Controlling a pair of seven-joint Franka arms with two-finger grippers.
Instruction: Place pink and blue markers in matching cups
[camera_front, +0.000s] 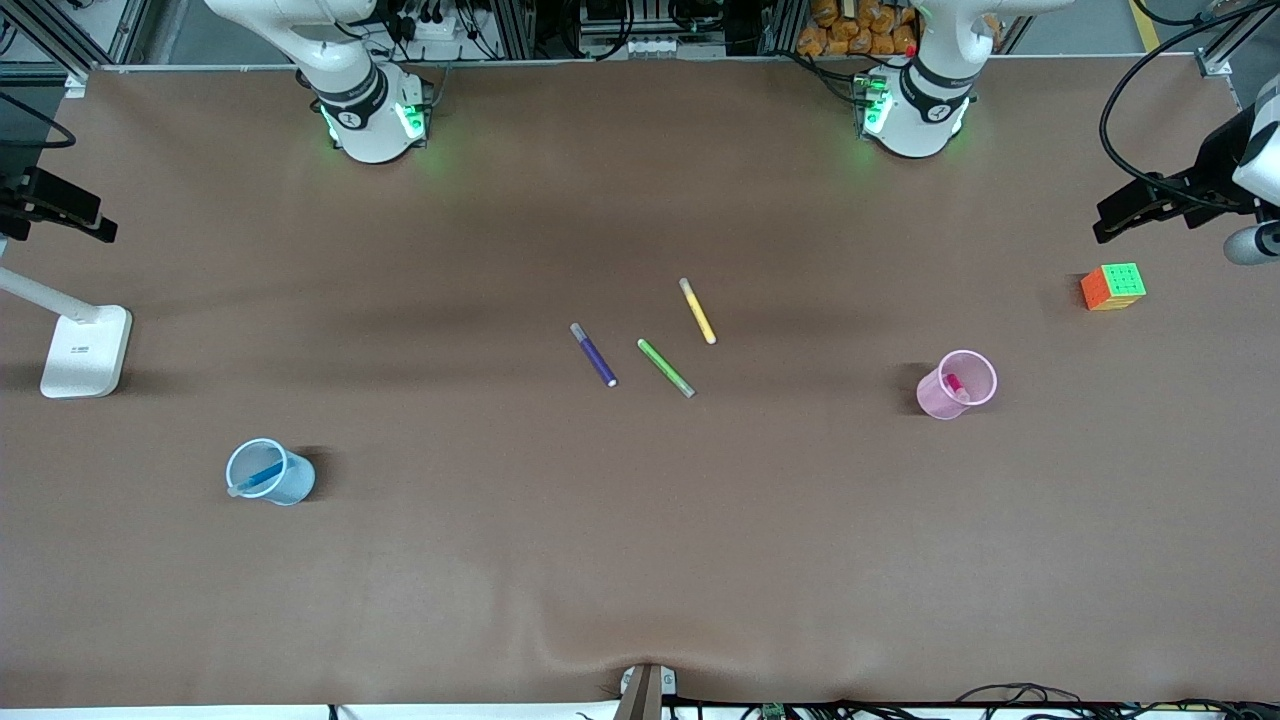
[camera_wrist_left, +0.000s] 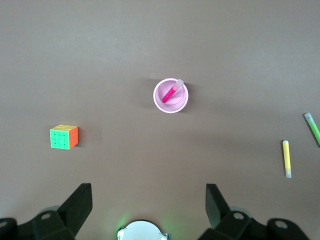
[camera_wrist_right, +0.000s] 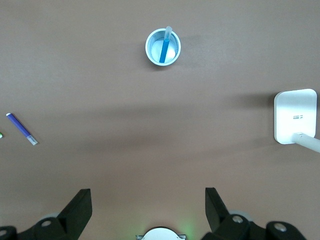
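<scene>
The pink marker (camera_front: 954, 384) stands tilted inside the pale pink cup (camera_front: 932, 400), toward the left arm's end of the table. The left wrist view shows that cup (camera_wrist_left: 159, 102) and marker (camera_wrist_left: 171, 92) from above. The blue marker (camera_front: 262, 475) leans inside the light blue cup (camera_front: 295, 485), toward the right arm's end. The right wrist view shows that cup (camera_wrist_right: 151, 54) and marker (camera_wrist_right: 164, 50). My left gripper (camera_wrist_left: 149, 192) is open and empty, high over bare table near its own base. My right gripper (camera_wrist_right: 148, 197) is likewise open and empty, high near its base. Both arms wait.
A purple marker (camera_front: 594, 355), a green marker (camera_front: 666, 368) and a yellow marker (camera_front: 698, 311) lie in the table's middle. A colour cube (camera_front: 1113, 286) sits at the left arm's end. A white lamp base (camera_front: 86, 350) stands at the right arm's end.
</scene>
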